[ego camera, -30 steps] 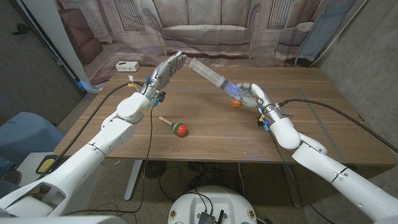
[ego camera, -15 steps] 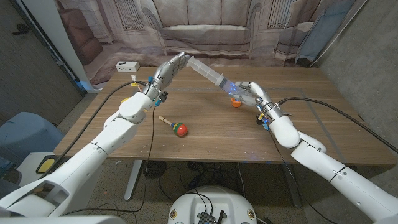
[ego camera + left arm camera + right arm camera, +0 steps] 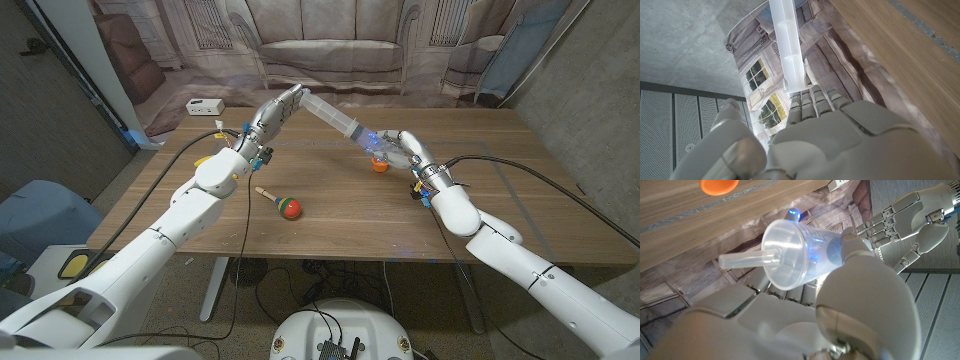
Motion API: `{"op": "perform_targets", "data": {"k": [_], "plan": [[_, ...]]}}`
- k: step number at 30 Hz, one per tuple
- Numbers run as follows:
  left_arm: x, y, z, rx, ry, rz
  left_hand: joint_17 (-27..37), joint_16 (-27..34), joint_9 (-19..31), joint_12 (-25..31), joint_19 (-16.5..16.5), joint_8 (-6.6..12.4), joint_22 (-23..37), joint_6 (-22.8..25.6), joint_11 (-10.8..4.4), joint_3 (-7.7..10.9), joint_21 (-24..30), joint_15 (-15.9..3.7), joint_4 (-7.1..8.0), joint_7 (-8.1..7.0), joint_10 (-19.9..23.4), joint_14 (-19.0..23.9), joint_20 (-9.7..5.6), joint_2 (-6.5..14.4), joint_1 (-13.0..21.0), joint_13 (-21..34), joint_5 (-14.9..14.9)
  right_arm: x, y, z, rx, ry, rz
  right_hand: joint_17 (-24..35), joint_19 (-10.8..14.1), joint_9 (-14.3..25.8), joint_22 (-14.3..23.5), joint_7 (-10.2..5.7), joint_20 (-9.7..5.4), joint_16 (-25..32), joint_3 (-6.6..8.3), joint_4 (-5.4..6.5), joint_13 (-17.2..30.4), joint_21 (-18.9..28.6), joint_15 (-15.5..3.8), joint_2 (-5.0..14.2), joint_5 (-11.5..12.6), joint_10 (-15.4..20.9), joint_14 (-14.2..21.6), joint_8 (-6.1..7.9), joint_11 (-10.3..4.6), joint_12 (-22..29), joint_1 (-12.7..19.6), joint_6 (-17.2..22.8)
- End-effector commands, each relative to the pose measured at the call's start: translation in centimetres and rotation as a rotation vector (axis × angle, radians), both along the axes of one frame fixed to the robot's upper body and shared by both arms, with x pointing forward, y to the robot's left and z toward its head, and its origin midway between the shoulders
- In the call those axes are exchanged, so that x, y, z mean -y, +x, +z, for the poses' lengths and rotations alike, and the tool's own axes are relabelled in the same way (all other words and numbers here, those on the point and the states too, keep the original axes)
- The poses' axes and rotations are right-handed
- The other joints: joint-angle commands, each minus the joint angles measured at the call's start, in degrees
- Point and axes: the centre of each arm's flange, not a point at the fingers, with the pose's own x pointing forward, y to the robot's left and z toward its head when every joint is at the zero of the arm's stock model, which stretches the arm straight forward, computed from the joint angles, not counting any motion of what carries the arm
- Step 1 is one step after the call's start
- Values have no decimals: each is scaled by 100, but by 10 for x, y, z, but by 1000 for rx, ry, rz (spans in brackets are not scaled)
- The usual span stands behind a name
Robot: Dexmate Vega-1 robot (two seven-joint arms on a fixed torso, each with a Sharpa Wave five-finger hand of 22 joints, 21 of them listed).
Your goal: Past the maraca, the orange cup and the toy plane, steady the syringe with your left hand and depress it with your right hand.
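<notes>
Raised in the upper middle of the frame, the left robot hand [image 3: 272, 108] is held open, its fingertips touching the plunger end of the syringe [image 3: 338, 118]. Below, the maraca [image 3: 281, 203] is seen on the surface [image 3: 340, 215]. The syringe barrel is gripped by the right robot hand [image 3: 408, 150], beside the orange cup [image 3: 379, 165].

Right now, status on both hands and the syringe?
Right hand grips syringe barrel, held off table. Left hand fingertips at its far end. Nothing between them.
</notes>
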Motion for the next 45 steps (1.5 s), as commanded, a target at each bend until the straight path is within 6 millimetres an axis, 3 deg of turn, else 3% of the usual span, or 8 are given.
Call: {"op": "perform_targets", "data": {"k": [1, 27, 45], "plan": [[1, 2, -2, -12, -2, 1, 24, 27, 26, 22, 23, 16, 17, 23, 12, 19, -13, 8, -37, 9, 20, 38, -4, 27, 23, 21, -7, -3, 0, 3, 4, -3, 11, 16, -21, 18, 3, -495, -96, -7, 870, 825, 16, 38, -595, 553, 32, 352, 240, 22, -232, -23, 230, 531], [13, 5, 2, -10, 26, -36, 24, 26, 26, 22, 25, 7, 17, 26, 19, 18, -14, 12, -39, 9, 22, 50, -17, 33, 28, 21, -9, -11, 2, 11, 20, -9, 21, 55, -37, 21, -11, -473, -90, -32, 880, 821, 24, 149, -591, 551, 30, 380, 267, 2, -163, -59, 234, 537], [29, 9, 0, -21, 65, -83, 24, 24, 26, 23, 22, 2, 18, 25, 29, 14, -16, 12, -40, 10, 26, 51, -14, 32, 27, 20, -10, -12, 5, 13, 22, -3, 16, 74, -56, 23, -18, -474, -87, -55, 884, 824, 28, 212, -585, 549, 29, 378, 270, -2, -205, -85, 230, 555]]}}
